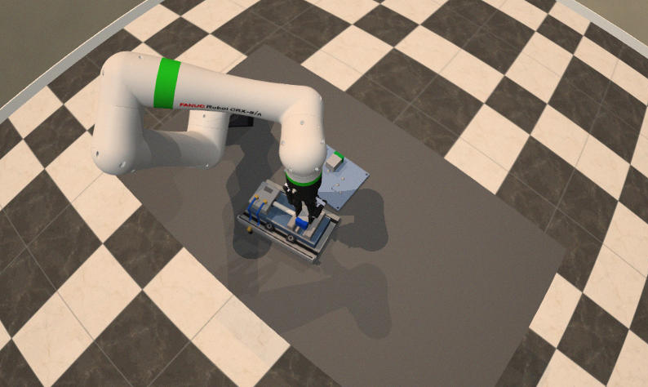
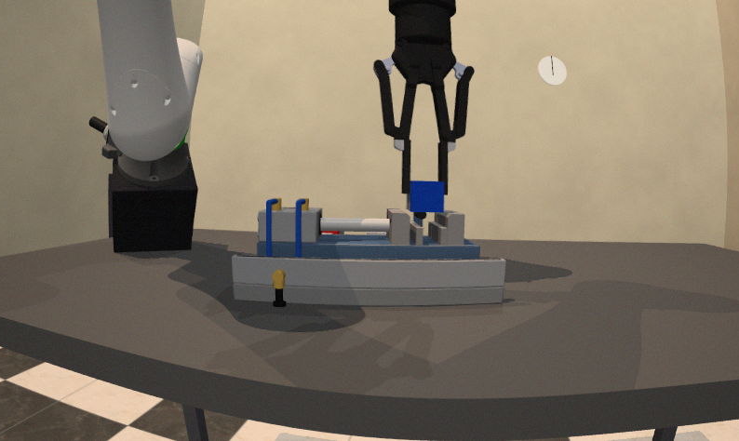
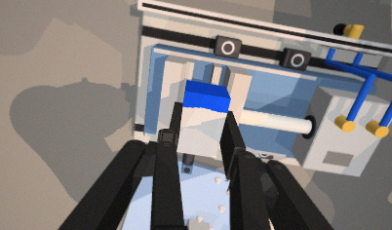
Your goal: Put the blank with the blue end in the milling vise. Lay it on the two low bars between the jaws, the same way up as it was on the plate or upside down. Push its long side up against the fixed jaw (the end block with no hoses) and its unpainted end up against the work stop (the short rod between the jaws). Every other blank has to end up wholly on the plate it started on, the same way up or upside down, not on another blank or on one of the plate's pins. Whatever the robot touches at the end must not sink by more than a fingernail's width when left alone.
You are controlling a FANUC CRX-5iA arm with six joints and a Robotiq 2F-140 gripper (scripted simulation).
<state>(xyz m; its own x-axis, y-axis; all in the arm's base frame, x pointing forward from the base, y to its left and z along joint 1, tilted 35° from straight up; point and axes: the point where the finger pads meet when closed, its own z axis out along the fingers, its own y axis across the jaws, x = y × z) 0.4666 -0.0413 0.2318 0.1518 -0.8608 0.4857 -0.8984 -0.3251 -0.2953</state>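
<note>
My gripper (image 2: 424, 189) is shut on the blank with the blue end (image 2: 427, 196). It holds the blank just above the gap between the vise jaws. In the wrist view the blank (image 3: 205, 117) is grey with its blue end pointing toward the vise rail, and my fingers clamp its long sides. The milling vise (image 2: 368, 241) stands on the table. Its fixed jaw (image 2: 450, 226) is on the right and its moving jaw (image 2: 398, 224) is left of the gap. The block with blue hoses (image 2: 288, 224) is at the far left. The work stop is partly hidden behind the blank.
A light blue plate (image 1: 342, 180) lies behind the vise and carries a grey blank with a green end (image 1: 335, 160) and small pins. A yellow-topped post (image 2: 278, 287) stands in front of the vise base. The robot base (image 2: 152, 210) is at the left.
</note>
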